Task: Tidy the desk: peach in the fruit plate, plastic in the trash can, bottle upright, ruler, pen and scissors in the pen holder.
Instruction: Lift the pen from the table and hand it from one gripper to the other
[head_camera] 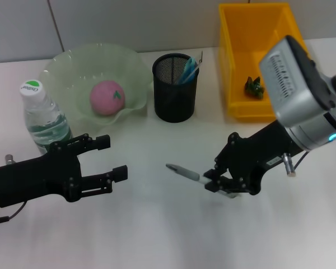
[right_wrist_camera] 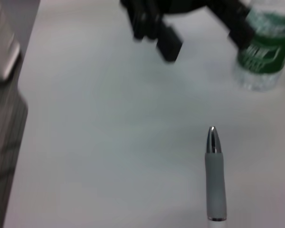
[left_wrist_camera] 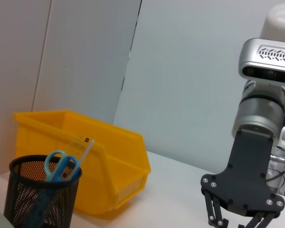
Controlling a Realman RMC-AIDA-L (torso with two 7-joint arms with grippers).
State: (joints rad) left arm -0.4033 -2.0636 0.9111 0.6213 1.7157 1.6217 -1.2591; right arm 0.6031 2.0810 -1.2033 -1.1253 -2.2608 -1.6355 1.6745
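My right gripper [head_camera: 217, 185] is shut on the back end of a grey pen [head_camera: 182, 172], low over the desk's middle; its tip [right_wrist_camera: 213, 138] points toward my left arm. At the front left my left gripper [head_camera: 113, 158] stands open, holding nothing. A pink peach [head_camera: 107, 97] lies in the pale green fruit plate [head_camera: 67, 67]. The bottle [head_camera: 42, 115] stands upright with its cap on, beside the plate. Blue-handled scissors [left_wrist_camera: 57, 164] and a clear ruler [left_wrist_camera: 84, 151] stick out of the black mesh pen holder [head_camera: 175, 87]. Green plastic [head_camera: 254, 87] lies in the yellow trash can [head_camera: 229, 61].
The trash can stands at the back right, close to the pen holder. A grey wall runs behind the desk. In the right wrist view the bottle [right_wrist_camera: 263, 47] appears behind the left gripper's fingers [right_wrist_camera: 168, 40].
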